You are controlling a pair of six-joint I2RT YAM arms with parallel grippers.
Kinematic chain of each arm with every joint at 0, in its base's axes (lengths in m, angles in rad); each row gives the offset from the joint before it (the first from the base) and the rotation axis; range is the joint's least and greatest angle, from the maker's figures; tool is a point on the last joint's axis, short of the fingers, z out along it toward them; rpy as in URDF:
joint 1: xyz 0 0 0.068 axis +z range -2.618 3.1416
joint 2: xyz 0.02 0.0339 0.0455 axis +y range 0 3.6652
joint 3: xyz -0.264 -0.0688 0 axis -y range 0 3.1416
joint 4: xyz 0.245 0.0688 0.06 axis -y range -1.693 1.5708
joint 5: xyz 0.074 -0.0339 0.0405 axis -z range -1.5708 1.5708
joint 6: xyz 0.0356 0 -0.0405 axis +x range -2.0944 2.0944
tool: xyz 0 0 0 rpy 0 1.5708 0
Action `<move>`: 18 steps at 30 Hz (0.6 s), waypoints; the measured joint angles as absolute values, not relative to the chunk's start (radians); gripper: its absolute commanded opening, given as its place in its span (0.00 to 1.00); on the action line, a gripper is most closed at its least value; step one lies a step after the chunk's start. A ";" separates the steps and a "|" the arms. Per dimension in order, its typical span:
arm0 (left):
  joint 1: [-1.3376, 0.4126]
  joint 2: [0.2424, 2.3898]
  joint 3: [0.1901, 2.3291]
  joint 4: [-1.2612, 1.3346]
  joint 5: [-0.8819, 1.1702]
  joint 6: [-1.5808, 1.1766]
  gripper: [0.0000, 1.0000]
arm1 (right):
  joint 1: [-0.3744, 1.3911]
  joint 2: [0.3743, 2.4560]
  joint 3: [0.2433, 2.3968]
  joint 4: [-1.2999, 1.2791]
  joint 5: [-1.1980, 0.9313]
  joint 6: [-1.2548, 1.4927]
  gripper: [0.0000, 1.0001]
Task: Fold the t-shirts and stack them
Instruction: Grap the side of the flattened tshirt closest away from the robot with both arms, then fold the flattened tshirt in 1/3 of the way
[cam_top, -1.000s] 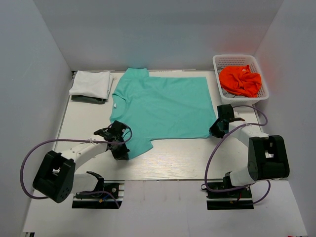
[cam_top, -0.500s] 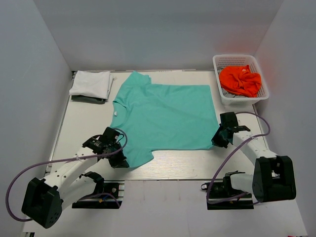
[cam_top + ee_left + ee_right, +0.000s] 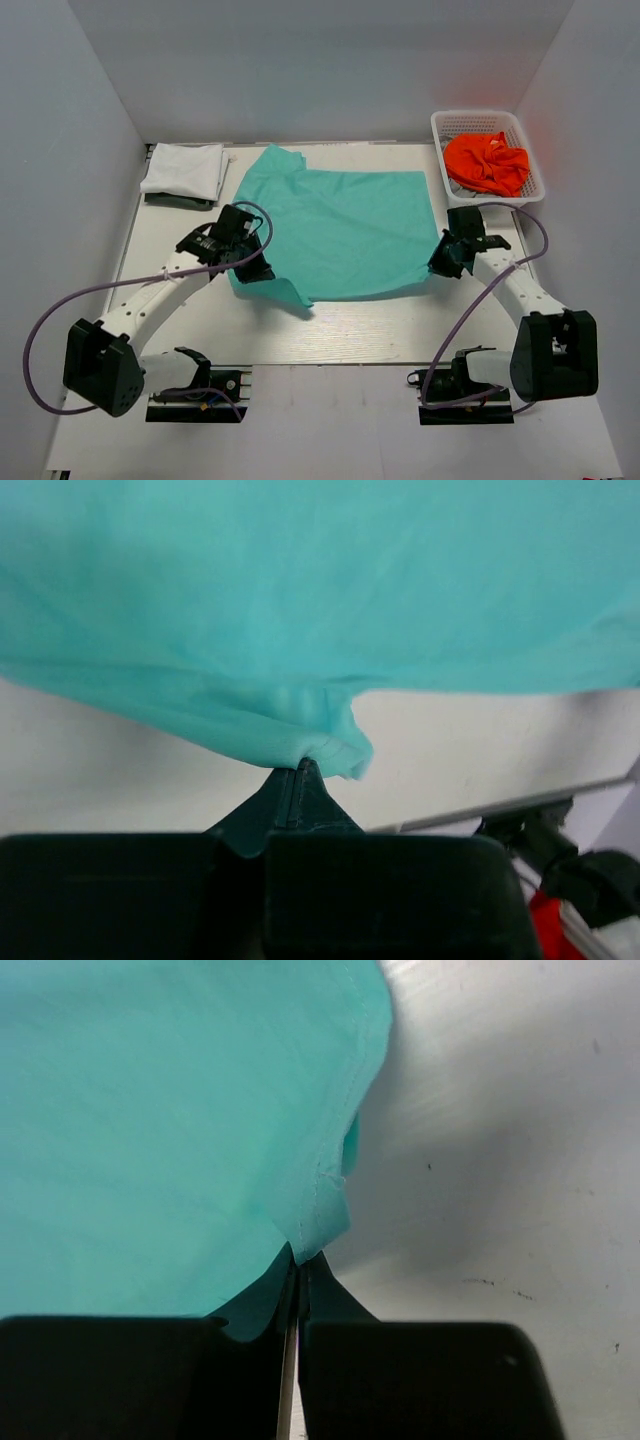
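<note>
Both sets of jaws are pinched tight on cloth: the left gripper has the near-left edge of the teal shirt, and the right gripper has its near-right corner. The shirt lies spread in the middle of the table, front edge lifted a bit. Back left, a folded white shirt sits on what looks like a dark one, though only a sliver shows. The orange shirt is in the basket, back right.
</note>
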State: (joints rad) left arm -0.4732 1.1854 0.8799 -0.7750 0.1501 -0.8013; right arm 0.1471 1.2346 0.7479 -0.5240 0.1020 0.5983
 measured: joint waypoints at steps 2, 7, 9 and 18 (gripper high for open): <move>-0.472 1.230 0.937 -0.768 0.106 -0.793 0.00 | 0.147 1.271 0.787 -0.527 0.105 0.594 0.00; -0.471 1.339 1.036 -0.718 -0.005 -0.793 0.00 | 0.147 1.355 0.898 -0.541 0.110 0.591 0.00; -0.469 1.378 1.075 -0.714 -0.047 -0.788 0.00 | 0.147 1.379 0.936 -0.545 0.112 0.588 0.00; -0.457 1.560 1.290 -0.677 -0.165 -0.727 0.00 | 0.146 1.481 1.073 -0.575 0.131 0.567 0.00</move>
